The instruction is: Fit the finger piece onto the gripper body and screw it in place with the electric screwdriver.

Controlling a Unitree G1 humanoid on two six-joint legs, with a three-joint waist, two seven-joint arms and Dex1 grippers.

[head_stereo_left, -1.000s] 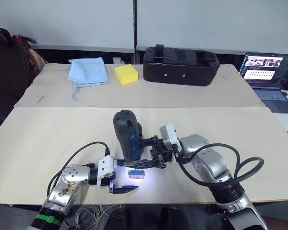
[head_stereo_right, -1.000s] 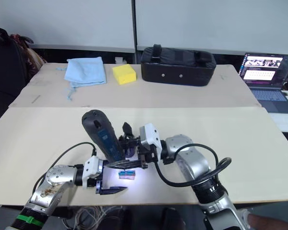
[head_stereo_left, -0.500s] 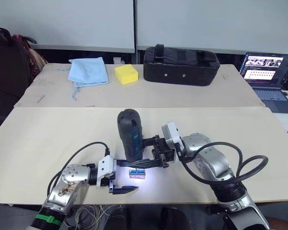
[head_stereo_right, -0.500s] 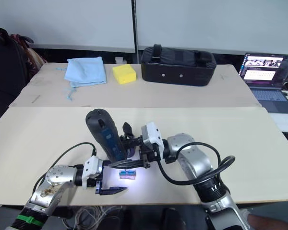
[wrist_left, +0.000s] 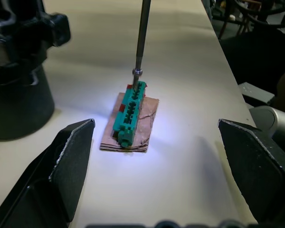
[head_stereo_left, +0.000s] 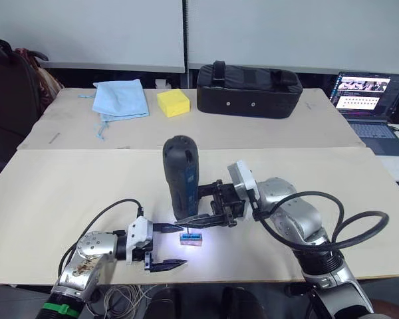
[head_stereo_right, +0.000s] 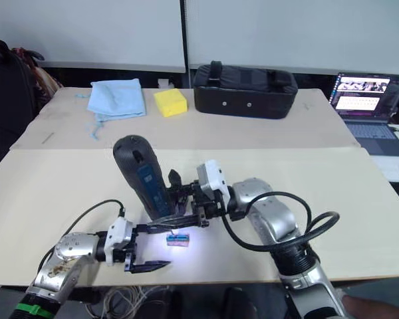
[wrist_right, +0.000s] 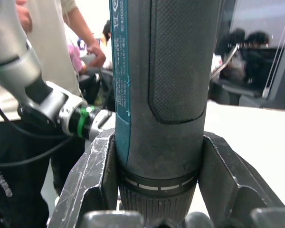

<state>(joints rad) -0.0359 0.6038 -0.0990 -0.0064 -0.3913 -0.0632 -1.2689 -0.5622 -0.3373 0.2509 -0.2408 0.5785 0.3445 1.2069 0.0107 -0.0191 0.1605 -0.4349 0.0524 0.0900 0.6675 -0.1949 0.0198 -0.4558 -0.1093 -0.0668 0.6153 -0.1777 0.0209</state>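
My right gripper [head_stereo_left: 184, 216] is shut on the electric screwdriver [head_stereo_left: 181, 178], a dark blue-black tool held nearly upright over the table's near edge. Its thin bit [wrist_left: 141, 35] points down with a screw at the tip, touching a small green-topped block [wrist_left: 129, 113] that lies on a brown card in the tool's light. My left gripper [head_stereo_left: 183, 246] is open, its fingers [wrist_left: 70, 159] wide on either side of the block and clear of it. A black part with a round drum base [wrist_left: 18, 92] stands just beyond the block; it looks like the gripper body. The finger piece is out of view.
On the far table lie a light blue cloth [head_stereo_left: 122, 99], a yellow sponge [head_stereo_left: 173, 102] and a long black case [head_stereo_left: 249, 90]. An open laptop [head_stereo_left: 367, 100] sits at the far right. Black cables loop from both of my arms near the table's front edge.
The screwdriver has swung from a tilt to nearly upright and sits a little higher in my right gripper. My left gripper has drawn slightly back toward the table edge, still open.
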